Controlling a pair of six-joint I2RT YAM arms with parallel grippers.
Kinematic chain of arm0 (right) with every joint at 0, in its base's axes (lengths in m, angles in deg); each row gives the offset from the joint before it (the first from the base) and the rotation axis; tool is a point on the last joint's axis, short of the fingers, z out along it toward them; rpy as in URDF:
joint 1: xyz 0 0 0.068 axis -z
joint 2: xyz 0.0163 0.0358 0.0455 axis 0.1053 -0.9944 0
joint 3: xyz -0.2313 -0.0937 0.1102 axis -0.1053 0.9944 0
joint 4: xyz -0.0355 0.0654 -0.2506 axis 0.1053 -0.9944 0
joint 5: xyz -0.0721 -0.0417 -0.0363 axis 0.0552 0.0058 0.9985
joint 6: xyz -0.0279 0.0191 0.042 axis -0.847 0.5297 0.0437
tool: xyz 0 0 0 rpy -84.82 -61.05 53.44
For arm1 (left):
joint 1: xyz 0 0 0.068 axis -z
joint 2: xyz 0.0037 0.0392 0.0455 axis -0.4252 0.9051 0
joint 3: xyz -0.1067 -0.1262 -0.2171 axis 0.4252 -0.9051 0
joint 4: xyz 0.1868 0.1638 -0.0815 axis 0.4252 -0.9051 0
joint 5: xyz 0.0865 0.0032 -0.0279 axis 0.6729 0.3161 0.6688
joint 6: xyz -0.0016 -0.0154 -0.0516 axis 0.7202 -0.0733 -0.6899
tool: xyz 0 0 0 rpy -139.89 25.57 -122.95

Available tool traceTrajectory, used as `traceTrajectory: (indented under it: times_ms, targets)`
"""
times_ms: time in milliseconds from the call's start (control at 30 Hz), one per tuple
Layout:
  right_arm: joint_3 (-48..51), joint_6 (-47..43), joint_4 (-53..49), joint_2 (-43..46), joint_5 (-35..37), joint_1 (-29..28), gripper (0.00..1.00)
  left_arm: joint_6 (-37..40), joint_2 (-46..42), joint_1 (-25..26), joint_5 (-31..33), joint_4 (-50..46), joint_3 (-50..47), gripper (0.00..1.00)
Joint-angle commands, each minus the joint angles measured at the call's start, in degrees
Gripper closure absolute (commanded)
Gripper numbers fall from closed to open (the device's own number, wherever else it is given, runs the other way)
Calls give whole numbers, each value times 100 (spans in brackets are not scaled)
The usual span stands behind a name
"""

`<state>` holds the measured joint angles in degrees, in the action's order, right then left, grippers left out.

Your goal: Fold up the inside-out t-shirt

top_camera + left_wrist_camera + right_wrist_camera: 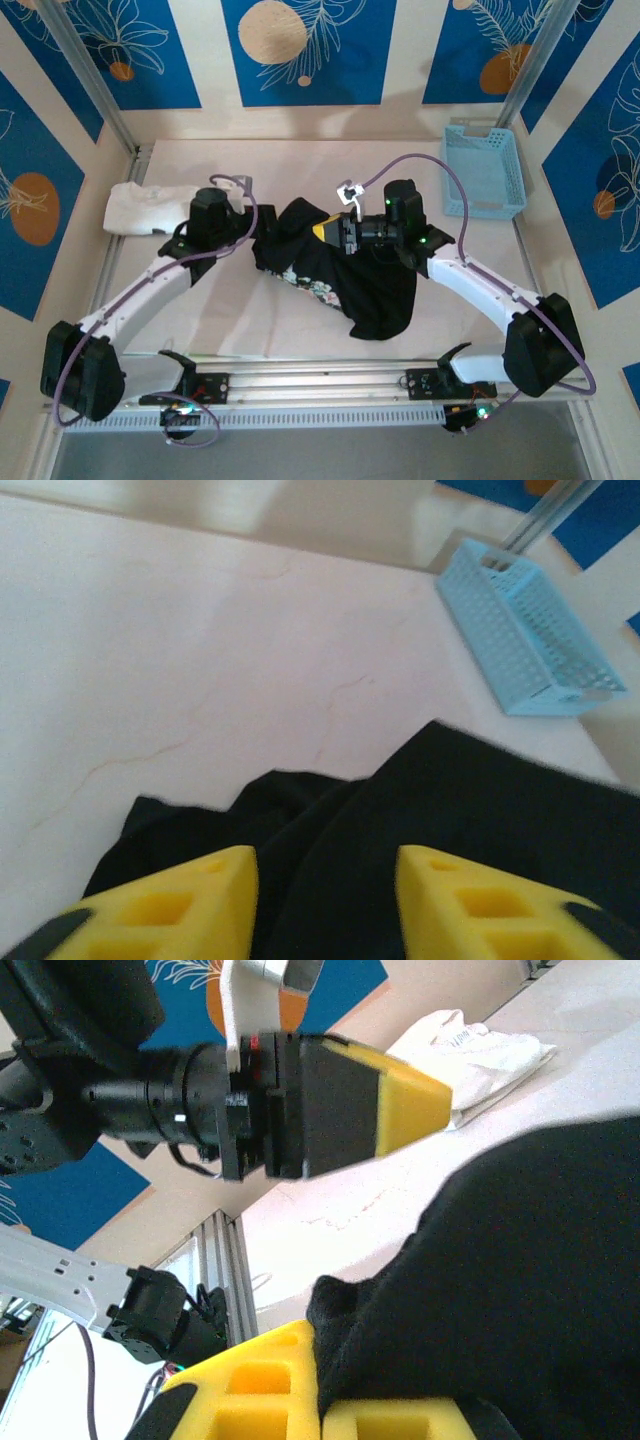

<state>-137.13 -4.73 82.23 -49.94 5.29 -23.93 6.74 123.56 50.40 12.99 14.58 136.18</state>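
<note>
Pinching black t-shirt (520, 1260) in clamped right gripper (320, 1385), left gripper (325, 885) parted, seemingly just above it

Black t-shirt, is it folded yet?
Not yet. It doesn't look folded: the black t-shirt lies bunched mid-table. In hand: the right tool is shut on a pinch of it, and the left tool hangs open over it. To do: spreading it flat and every fold.

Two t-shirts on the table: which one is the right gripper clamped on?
The black t-shirt mid-table; the right gripper is shut on its edge. The white t-shirt lies folded at the left edge, with no gripper on it.
</note>
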Motion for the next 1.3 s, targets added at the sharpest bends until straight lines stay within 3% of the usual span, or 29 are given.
traceTrajectory:
  times_ms: [0, 167, 367, 533, 667, 833, 1100, 1267]
  targets:
    - [-83, 44, 233, -49, -224, 36, 100, 700, -534, 319, 589, -615, -181, 52]
    - [-117, 4, 211, -119, -203, 52, 100, 795, -525, 409, 19, -355, -318, 50]
    - [-86, 77, 293, -141, -252, 45, 100, 722, 432, 509, -892, -175, 223, 46]
    - [36, 82, 349, -99, -320, 38, 100, 727, 1186, 518, -1061, 64, 612, 44]
    - [135, -287, -4, 60, -279, 75, 100, 453, 1636, 501, -1392, 598, 848, 72]
    - [424, -527, -216, 404, -263, 264, 100, 153, 1706, 446, -1720, 1096, 821, 99]
    - [502, -919, -655, 719, 181, 429, 100, -516, 815, 298, -2272, 1923, 200, 100]
    - [199, -478, -1026, 547, 1586, 439, 95, -1156, 199, 297, -2813, 2497, -123, 100]
